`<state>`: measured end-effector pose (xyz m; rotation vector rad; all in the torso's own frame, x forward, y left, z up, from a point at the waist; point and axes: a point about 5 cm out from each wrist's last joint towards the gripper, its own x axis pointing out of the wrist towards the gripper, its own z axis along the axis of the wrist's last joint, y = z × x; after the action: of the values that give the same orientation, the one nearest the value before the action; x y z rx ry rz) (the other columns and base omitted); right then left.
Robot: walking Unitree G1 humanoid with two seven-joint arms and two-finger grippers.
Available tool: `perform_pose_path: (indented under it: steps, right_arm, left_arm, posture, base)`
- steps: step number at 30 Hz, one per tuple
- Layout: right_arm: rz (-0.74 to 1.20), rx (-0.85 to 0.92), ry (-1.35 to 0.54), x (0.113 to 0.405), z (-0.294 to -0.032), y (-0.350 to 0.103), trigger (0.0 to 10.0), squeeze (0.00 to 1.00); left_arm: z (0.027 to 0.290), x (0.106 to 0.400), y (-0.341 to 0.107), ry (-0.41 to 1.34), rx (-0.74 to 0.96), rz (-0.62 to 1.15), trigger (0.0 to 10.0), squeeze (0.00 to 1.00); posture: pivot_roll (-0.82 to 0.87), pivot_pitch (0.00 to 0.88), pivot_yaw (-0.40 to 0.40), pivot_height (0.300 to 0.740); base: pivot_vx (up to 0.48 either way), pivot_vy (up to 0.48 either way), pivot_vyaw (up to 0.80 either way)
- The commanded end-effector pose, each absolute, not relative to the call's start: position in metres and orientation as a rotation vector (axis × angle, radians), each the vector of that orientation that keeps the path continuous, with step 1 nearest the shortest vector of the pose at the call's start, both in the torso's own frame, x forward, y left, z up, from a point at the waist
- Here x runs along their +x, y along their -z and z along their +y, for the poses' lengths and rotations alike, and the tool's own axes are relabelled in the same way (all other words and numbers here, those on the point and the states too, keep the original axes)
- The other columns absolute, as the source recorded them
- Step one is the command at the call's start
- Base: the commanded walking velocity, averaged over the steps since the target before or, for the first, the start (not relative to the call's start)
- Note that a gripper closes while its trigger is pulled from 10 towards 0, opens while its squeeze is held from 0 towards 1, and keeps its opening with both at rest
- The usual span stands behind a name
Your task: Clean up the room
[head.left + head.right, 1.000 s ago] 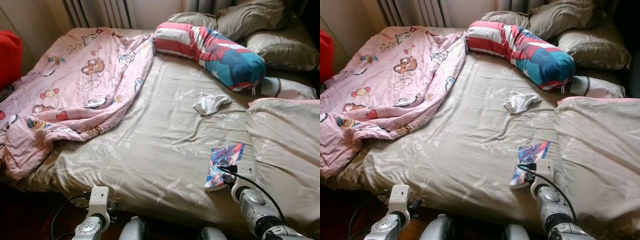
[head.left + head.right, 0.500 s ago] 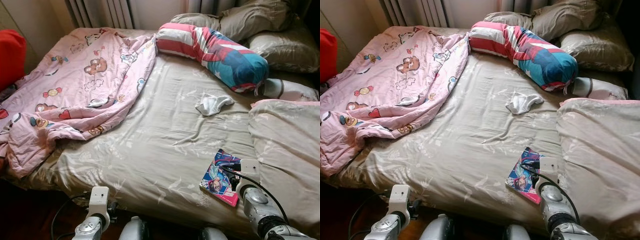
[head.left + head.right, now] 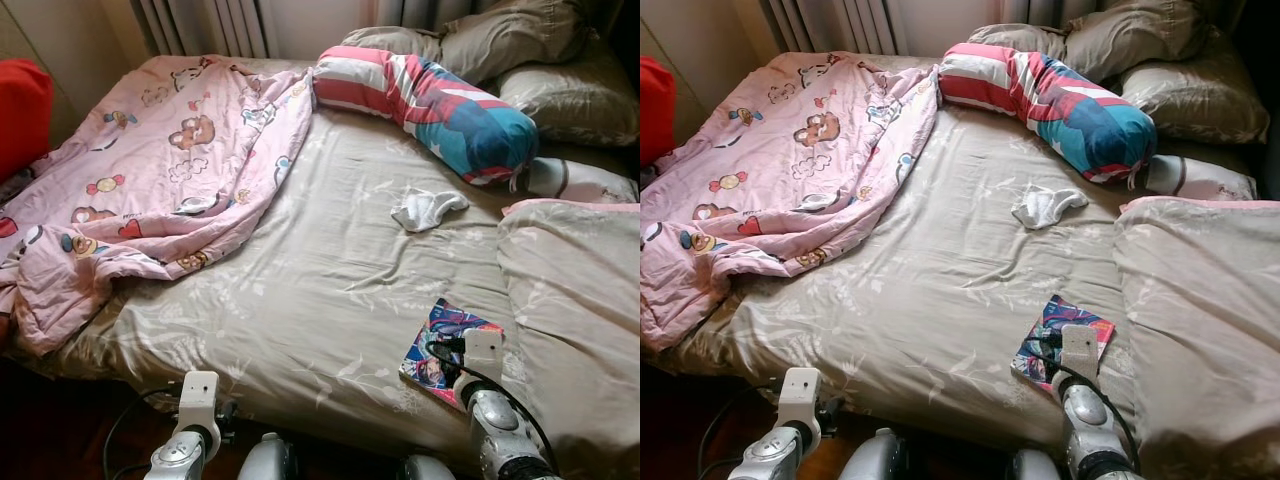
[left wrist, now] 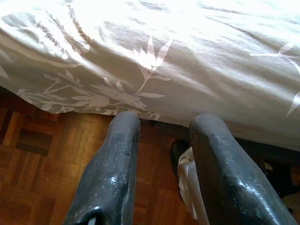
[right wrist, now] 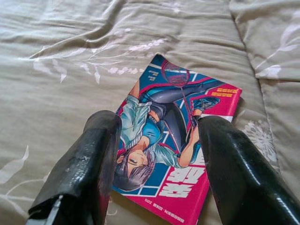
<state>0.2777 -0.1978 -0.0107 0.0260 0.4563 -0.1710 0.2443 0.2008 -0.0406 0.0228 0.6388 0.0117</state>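
The right gripper (image 5: 154, 164) hovers with fingers wide, straddling the manga book (image 5: 176, 140) lying flat on the bed (image 3: 300, 290), likely lined up for pickup; the left gripper (image 4: 164, 154) hangs idle, fingers apart.

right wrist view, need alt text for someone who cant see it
A comic book with a pink-edged cover lies flat on a beige leaf-print bedsheet, seen between the open black fingers of the right gripper above it.

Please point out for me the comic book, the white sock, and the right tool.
comic book (image 5: 174, 140): right wrist view, on the middle of its cover.
white sock (image 3: 427, 208): left eye view, on the middle of the crumpled cloth.
right tool (image 5: 157, 176): right wrist view, midway between its two black fingertips, open over the book.
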Motion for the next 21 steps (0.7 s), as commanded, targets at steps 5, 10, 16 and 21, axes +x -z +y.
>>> perform_pose_path:
  steps: [5, 10, 16, 21]
  right_arm:
    - [0.464, 0.046, 0.186, 0.268, -0.197, 0.018, 10.0, 0.0]
    - [0.419, 0.065, 0.185, 0.274, -0.193, 0.012, 10.0, 0.0]
    - [0.409, 0.095, 0.178, 0.278, -0.191, 0.009, 10.0, 0.0]
    - [0.4, 0.098, 0.138, 0.282, -0.187, 0.007, 10.0, 0.0]
  left_arm:
    - [0.202, 0.24, 0.044, -0.015, 0.018, 0.654, 10.0, 0.0]
    - [0.203, 0.238, 0.045, -0.017, 0.018, 0.657, 10.0, 0.0]
    - [0.203, 0.239, 0.044, -0.018, 0.017, 0.654, 10.0, 0.0]
    - [0.202, 0.24, 0.043, -0.016, 0.014, 0.644, 10.0, 0.0]
  posture:
    - [-0.04, 0.159, 0.084, 0.603]
    - [-0.04, 0.151, 0.083, 0.599]
    - [-0.04, 0.142, 0.082, 0.599]
    - [-0.04, 0.131, 0.083, 0.599]
  base:
    - [0.0, 0.0, 0.0]
    - [0.0, 0.0, 0.0]
    - [0.0, 0.0, 0.0]
    - [0.0, 0.0, 0.0]
